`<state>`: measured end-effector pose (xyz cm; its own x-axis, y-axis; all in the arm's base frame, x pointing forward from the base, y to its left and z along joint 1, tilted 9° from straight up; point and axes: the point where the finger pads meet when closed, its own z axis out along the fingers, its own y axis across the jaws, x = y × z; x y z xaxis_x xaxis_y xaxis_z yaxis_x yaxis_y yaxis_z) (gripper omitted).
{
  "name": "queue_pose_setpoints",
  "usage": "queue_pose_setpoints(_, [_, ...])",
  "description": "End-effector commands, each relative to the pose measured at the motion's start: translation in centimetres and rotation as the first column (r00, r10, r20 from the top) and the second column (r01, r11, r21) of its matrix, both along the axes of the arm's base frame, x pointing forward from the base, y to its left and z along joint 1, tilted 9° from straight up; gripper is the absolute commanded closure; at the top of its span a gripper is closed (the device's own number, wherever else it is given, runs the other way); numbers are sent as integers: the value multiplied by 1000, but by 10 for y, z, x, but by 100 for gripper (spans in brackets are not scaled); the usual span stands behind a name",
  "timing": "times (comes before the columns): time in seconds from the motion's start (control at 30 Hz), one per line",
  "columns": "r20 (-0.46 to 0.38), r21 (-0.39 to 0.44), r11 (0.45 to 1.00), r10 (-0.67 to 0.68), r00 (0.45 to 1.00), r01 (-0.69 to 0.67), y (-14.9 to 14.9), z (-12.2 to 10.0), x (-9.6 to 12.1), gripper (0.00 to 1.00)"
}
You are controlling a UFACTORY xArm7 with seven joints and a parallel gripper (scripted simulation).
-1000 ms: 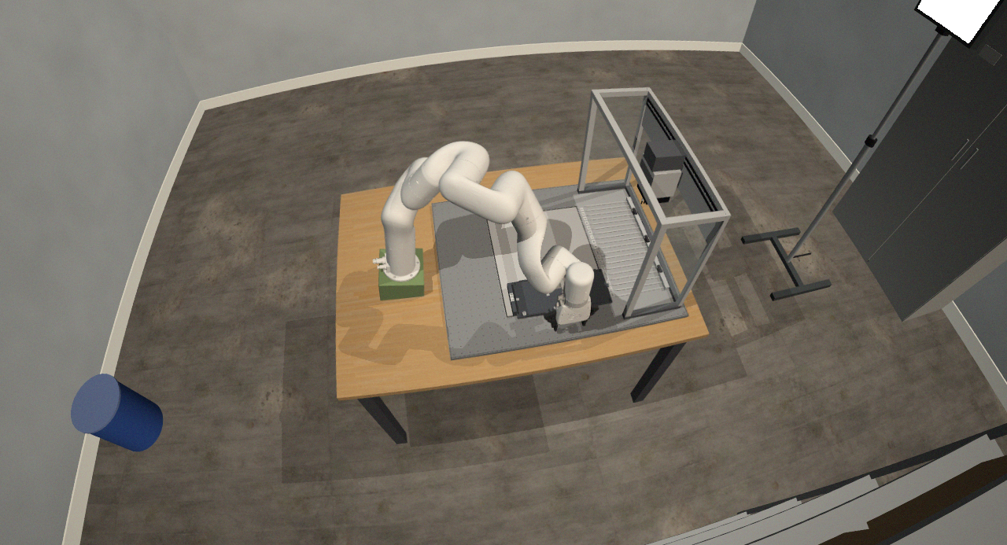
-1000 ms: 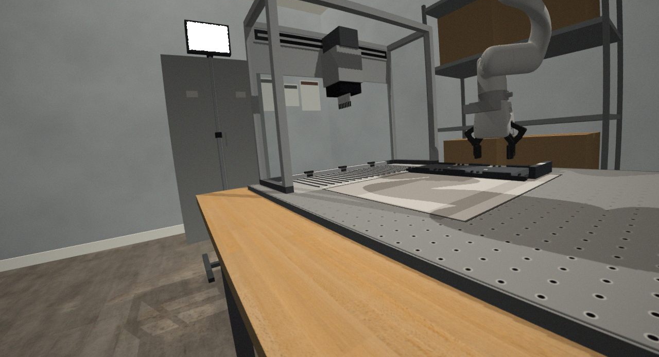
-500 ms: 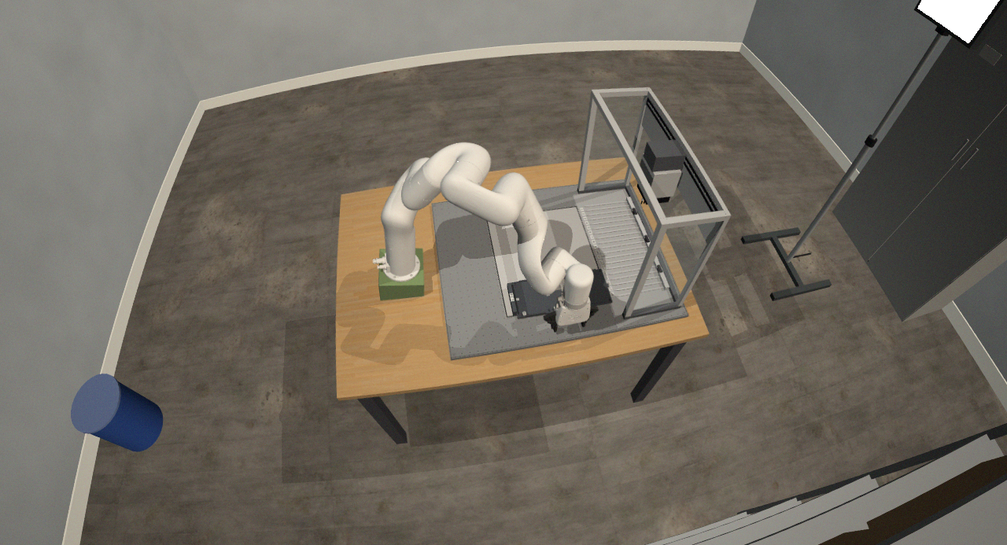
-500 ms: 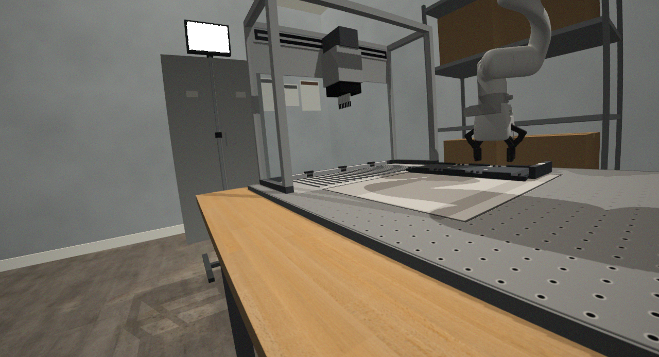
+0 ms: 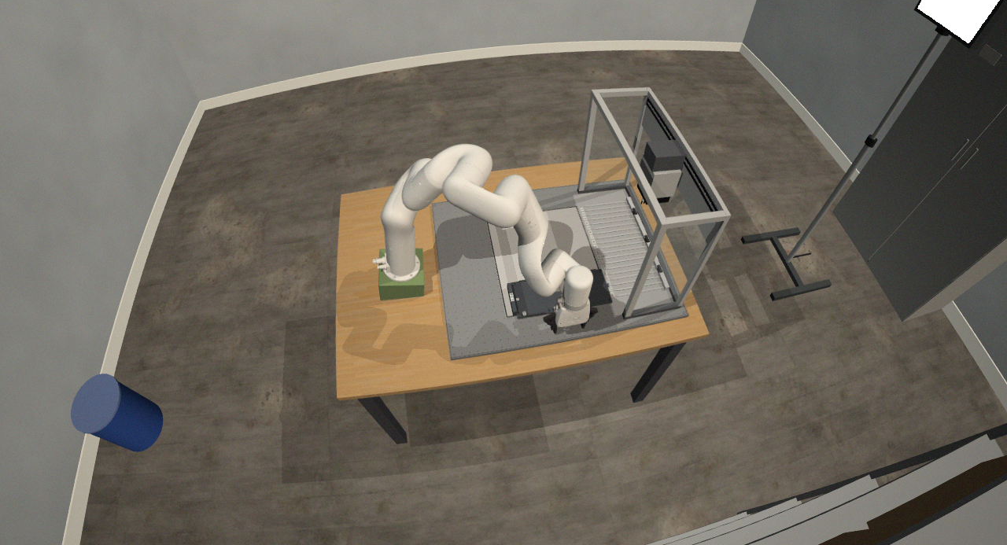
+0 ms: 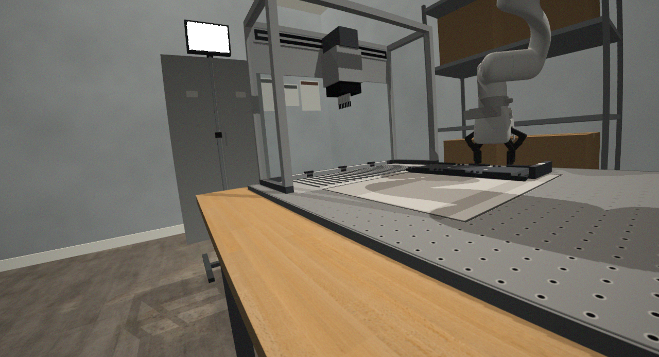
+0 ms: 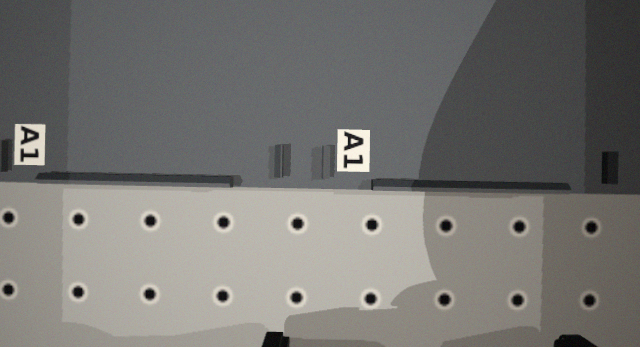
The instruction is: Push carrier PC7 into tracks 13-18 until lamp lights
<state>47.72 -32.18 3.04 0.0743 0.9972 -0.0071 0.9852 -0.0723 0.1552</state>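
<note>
I see claw (image 6: 493,160) fully open, empty, just beside carrier PC7 (image 6: 479,171). Carrier looks rigid, flat, slides easily; I'd push handle end (image 6: 540,168), behind claw.

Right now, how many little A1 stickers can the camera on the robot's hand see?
2. One A1 sticker sits at the far left edge, the other near the middle, both along the carrier's lower edge. More may lie outside the view.
</note>
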Motion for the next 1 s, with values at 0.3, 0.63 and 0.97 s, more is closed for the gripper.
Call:
queue_pose_setpoints(0.3, [4, -3, 1000, -1, 1000, 1, -1, -2, 2, 0])
queue_pose_setpoints(0.63, [4, -3, 1000, 0, 1000, 0, 2, -2, 2, 0])
queue_pose_setpoints(0.97, [4, -3, 1000, 0, 1000, 0, 6, -2, 2, 0])
